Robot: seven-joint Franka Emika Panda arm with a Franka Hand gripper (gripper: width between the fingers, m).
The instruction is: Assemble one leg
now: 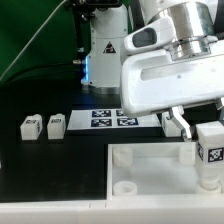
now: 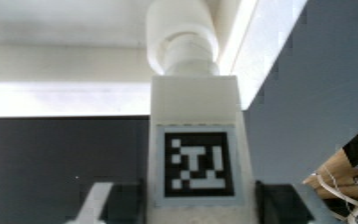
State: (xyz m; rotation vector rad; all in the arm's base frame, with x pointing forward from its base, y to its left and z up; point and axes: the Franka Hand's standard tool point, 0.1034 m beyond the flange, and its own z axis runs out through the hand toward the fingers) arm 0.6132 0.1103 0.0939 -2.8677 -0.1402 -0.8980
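Black table, green backdrop behind. Ext. view's left: spare leg, second spare leg just beside. Mid: marker board. In front: white top w/ round sockets. Right: gripper over top's right end, the leg upright beneath, tag facing cam. Wrist view: fingers flanking leg both sides; clamped or loose, can't tell.

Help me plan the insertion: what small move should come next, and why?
Probably lower the leg into the corner socket under it. The gripper looks shut on the leg, which hangs by the top's edge on the exterior view's right; a socket lies beneath it.
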